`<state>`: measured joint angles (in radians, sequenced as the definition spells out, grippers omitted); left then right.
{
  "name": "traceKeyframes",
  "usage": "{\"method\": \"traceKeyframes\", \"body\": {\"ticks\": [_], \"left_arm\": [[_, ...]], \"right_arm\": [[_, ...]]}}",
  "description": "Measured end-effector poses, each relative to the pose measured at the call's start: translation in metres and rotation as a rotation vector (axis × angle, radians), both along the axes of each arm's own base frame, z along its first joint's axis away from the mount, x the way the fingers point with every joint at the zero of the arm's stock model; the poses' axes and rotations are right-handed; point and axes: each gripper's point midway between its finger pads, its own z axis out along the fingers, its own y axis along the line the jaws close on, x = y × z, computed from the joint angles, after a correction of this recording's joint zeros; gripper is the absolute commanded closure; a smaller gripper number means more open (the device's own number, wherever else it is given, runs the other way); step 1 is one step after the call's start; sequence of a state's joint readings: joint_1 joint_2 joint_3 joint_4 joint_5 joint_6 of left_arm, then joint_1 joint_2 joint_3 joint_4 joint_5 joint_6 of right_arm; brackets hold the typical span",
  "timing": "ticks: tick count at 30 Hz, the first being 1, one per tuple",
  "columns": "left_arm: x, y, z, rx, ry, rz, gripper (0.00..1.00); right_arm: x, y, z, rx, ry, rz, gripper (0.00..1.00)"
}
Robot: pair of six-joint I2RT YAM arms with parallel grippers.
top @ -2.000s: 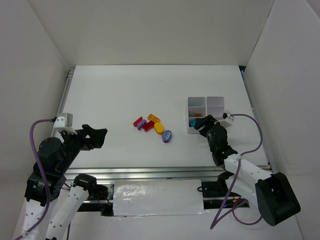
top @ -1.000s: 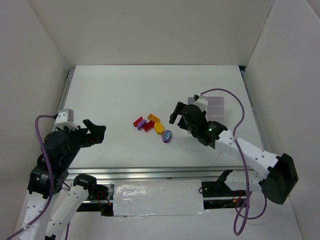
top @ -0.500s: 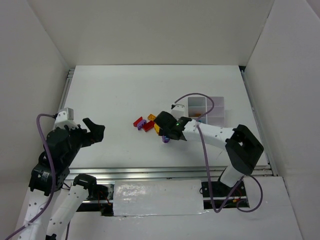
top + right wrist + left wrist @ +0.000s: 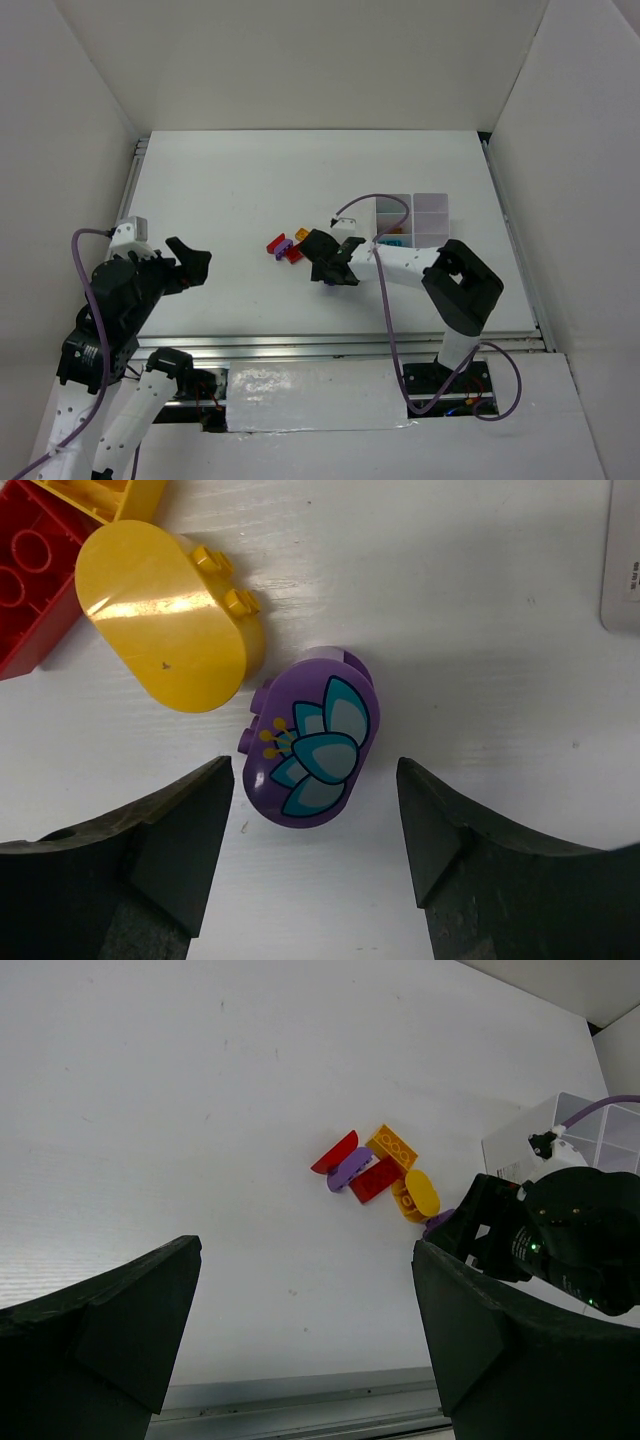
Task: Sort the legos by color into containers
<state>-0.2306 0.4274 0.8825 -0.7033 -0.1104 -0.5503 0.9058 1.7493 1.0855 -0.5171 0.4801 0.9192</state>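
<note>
**Overhead and wrist views of the brick-sorting scene.**

- The white table [image 4: 250,180] carries every item.
- The left arm [image 4: 105,310] stands at 8 o'clock of the table, well apart from the bricks.
- The right arm [image 4: 460,285] reaches from 4 o'clock toward the table's centre.
- The white tray [image 4: 412,205] has six square compartments in two columns and sits at 3 o'clock of the brick cluster. Its left column holds an orange piece [image 4: 397,231] and, just nearer the arms, a teal piece [image 4: 390,243]. The right arm hides part of the tray's near edge.
- The left gripper [image 4: 305,1260] is spread wide with nothing between its fingers. It faces the cluster from 9 o'clock.
- The right gripper [image 4: 312,770] is also spread. Its fingers [image 4: 150,860] flank the purple oval brick [image 4: 310,742] with a gap on each side and do not touch it.
- The purple oval brick is printed with a teal flower and lies flat on the table at the cluster's 4 o'clock end.
- The yellow oval brick [image 4: 165,630] lies just beside it at 10 o'clock.
- The red studded brick [image 4: 35,575] lies at 10 o'clock of the yellow one.
- In the left wrist view:
  - The orange studded brick [image 4: 392,1147] lies at 12 o'clock of the red studded brick.
  - A small purple piece [image 4: 350,1168] lies against the red studded brick at 9 o'clock.
  - A red half-round piece [image 4: 335,1152] lies at 10 o'clock of the small purple piece.
</note>
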Motion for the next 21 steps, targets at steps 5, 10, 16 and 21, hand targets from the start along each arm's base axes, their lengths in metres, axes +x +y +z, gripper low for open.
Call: {"method": "traceKeyframes", "body": {"ticks": [5,10,16,21], "left_arm": [[-0.0005,-0.0011,0.0002,-0.002,-0.001,-0.007,0.00],[-0.0021,-0.0015,0.0019,-0.005,-0.010,-0.011,0.00],[-0.0028,-0.0021,0.0028,-0.007,-0.014,-0.015,0.01],[-0.0039,-0.0027,0.0038,-0.009,-0.019,-0.020,0.00]], "right_arm": [[-0.0003,-0.0010,-0.0039,-0.010,0.005,-0.001,0.35],[0.0005,-0.0014,-0.0050,-0.016,0.003,0.000,0.52],[0.0034,0.0015,-0.0037,-0.013,-0.009,0.020,0.83],[0.0047,0.0028,-0.0036,-0.010,-0.015,0.027,1.00]]}}
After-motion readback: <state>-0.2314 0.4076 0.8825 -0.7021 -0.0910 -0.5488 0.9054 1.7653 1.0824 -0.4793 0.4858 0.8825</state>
